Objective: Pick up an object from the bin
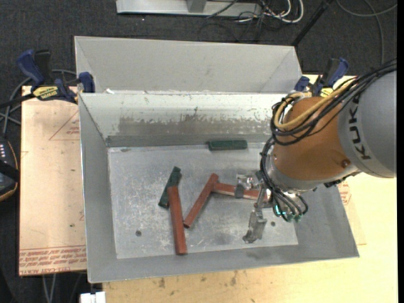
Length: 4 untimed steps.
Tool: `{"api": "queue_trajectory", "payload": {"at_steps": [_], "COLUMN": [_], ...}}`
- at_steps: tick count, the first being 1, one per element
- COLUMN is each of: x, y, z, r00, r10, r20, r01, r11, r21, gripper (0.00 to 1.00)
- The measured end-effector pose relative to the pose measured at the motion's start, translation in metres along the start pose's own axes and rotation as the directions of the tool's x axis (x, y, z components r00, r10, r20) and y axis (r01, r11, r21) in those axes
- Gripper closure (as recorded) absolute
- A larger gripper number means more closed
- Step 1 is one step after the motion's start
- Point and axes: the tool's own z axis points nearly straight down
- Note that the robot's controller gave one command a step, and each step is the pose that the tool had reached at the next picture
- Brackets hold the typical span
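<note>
My gripper (248, 209) is low over the right half of the bin floor and stands open. One metal finger (243, 184) is by the right end of a red-brown L-shaped piece (201, 206); the other finger (254, 228) points at bare floor toward the front. The right end of the L-shaped piece shows between them. The L-shaped piece lies at mid-floor, its short arm running right toward the gripper. A long red-brown stick (177, 221) lies left of it, touching a dark green block (169, 187) at its upper end.
A dark green bar (227, 145) lies against the foot of the back wall. The arm with its orange cover and cables hangs over the bin's right side and hides the floor there. The left part of the floor is bare.
</note>
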Motion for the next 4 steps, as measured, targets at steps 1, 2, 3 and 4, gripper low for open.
{"api": "queue_trajectory", "payload": {"at_steps": [1,2,3,4], "x": [-0.079,-0.093,-0.093,-0.077], "y": [0.031,-0.006,-0.006,0.005], "z": [0.068,0.081,0.080,-0.079], "r00": [1.000,0.996,0.996,0.999], "r10": [-0.002,-0.085,-0.087,-0.042], "r20": [0.010,0.013,0.014,0.019], "r01": [0.002,0.085,0.087,0.042], "r11": [1.000,0.996,0.996,0.999], "r21": [-0.002,0.001,0.001,0.000], "gripper": [0.00,0.00,1.00,1.00]}}
